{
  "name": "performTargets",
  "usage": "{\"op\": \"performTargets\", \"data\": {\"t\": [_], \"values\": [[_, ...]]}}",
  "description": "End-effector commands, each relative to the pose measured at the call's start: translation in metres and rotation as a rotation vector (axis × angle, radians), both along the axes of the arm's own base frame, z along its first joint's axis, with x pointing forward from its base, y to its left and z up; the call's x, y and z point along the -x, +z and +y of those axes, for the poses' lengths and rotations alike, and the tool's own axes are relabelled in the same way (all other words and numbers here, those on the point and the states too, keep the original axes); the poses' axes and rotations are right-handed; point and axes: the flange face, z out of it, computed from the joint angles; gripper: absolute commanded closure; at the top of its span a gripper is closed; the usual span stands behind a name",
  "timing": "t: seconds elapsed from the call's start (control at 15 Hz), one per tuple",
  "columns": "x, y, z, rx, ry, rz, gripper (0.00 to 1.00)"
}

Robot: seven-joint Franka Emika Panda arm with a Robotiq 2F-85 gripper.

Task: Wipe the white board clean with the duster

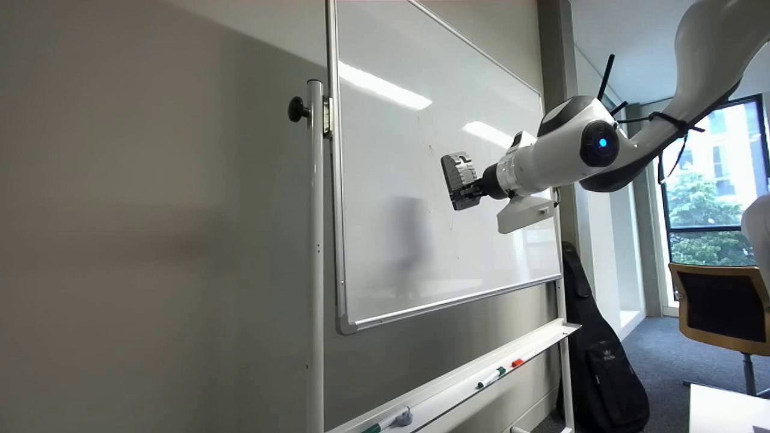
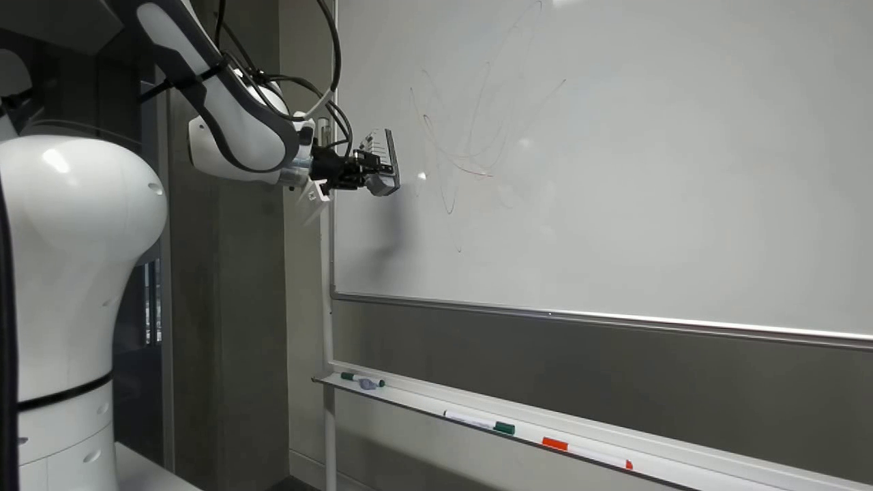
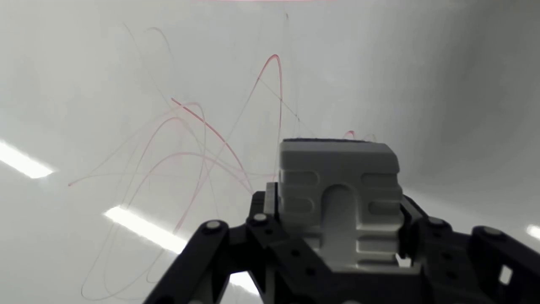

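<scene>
clamping: black fingers [image 3: 261, 230] on grey ribbed block duster [image 3: 339, 202]; ahead, glossy white rectangular board [image 2: 655, 191]; tilted contact could dislodge duster.

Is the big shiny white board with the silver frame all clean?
No, thin curving red lines cross the glossy white board in the wrist view.

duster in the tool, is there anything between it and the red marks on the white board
Nothing visible is in the way: the tool grips the duster, and in both exterior views no object shows between it and the white board, which bears the red marks.
</scene>
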Motion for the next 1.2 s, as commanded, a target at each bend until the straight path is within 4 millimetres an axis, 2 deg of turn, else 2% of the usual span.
{"op": "performTargets", "data": {"t": [0.0,0.87,0.93,1.13], "values": [[-0.0001,0.0006,0.0003,0.0,-0.001,0.001,0.37],[0.0,0.0006,0.0003,0.0,-0.001,0.001,0.37],[0.0,0.0006,0.0003,0.0,-0.001,0.001,0.62],[-0.0052,0.0013,-0.0048,0.001,0.001,-0.021,0.62]]}}
